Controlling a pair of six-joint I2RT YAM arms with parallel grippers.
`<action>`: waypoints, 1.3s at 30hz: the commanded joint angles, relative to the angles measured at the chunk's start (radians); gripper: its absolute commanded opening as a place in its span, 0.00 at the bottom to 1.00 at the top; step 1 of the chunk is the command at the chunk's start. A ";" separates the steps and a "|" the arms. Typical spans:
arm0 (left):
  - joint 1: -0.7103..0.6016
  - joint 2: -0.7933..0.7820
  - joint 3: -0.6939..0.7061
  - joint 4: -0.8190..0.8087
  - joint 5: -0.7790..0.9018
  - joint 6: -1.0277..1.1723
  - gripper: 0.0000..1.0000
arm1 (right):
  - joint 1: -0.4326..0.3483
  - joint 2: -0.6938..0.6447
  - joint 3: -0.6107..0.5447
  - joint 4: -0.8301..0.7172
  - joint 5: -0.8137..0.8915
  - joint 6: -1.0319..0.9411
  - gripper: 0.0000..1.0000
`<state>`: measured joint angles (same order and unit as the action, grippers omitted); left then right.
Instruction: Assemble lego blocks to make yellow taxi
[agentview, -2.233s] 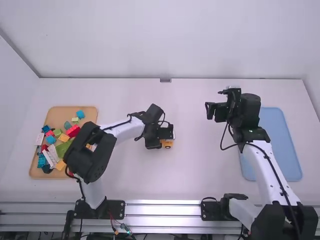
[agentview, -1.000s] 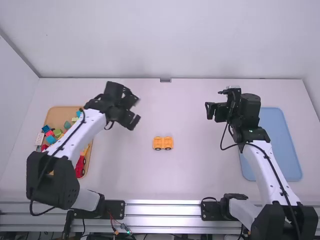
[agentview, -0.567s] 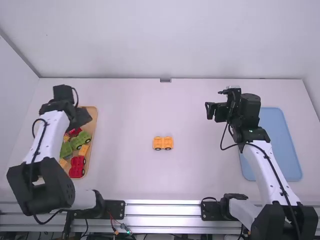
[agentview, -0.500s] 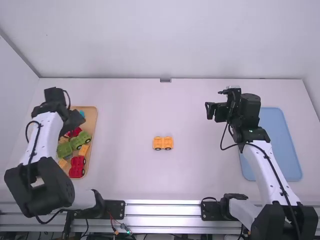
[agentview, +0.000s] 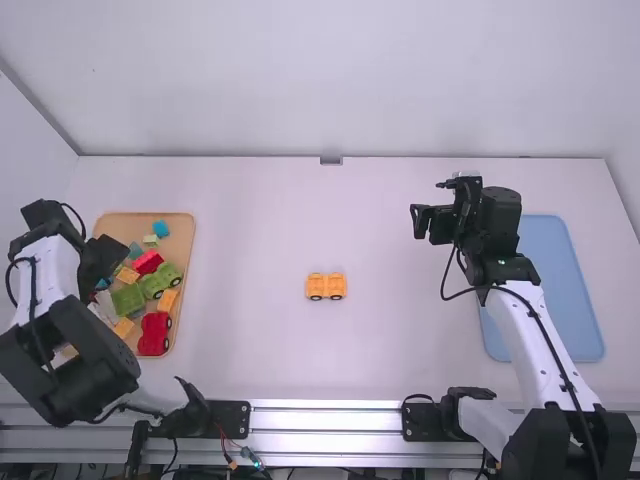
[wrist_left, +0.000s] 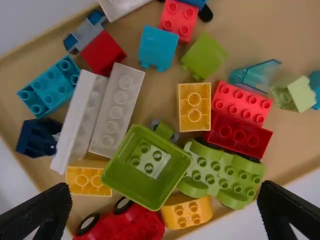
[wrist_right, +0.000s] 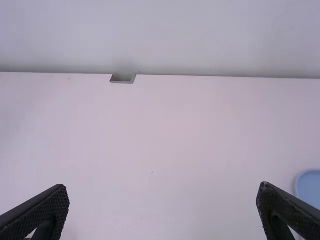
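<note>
Now into the parts hunt, with a yellow base (agentview: 326, 287) already on the table (agentview: 250, 350)

Well, looks like roughly the opening stage here. See the yellow base in the high view, upright on its wheels near the middle of the table, well apart from both grippers. Probably counts as the lower part of the taxi; impossible to count its pieces from here. Shows no cab or roof on top, so likely calls for more building.

Over to the tray (agentview: 184, 232), with the left gripper (wrist_left: 165, 186) spread wide and holding nothing. Plenty to pick from underneath: a yellow block (wrist_left: 194, 107) beside a red brick (wrist_left: 241, 102), a second yellow block (wrist_left: 89, 181) near the green tub (wrist_left: 125, 175), a yellow arch (wrist_left: 187, 212) close to the green chassis (wrist_left: 220, 177). Could need one of those yellows next, perhaps a white brick (wrist_left: 117, 110) as well; hard to say which. Calls for careful lining-up in such a crowded tray, with a real risk of nudging or pinching a neighbour.

Across on the other side, near the blue tray (agentview: 535, 232), see the right gripper (wrist_right: 163, 187), also wide open and empty. Leaves the fetching to the left, it seems.
</note>
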<state>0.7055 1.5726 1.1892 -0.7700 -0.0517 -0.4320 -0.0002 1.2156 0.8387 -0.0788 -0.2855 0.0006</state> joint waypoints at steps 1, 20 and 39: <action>-0.012 0.076 0.057 -0.004 0.018 0.014 0.93 | 0.001 0.006 0.038 0.002 -0.006 0.003 0.99; -0.012 0.444 0.246 -0.014 0.018 -0.024 0.67 | 0.002 0.006 0.038 -0.005 -0.006 0.003 0.99; -0.012 0.444 0.146 0.057 0.018 -0.050 0.55 | 0.001 0.006 0.038 -0.008 -0.006 0.003 0.99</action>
<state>0.6991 2.0159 1.3479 -0.7017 -0.0437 -0.4725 -0.0002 1.2156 0.8387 -0.0822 -0.2859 0.0013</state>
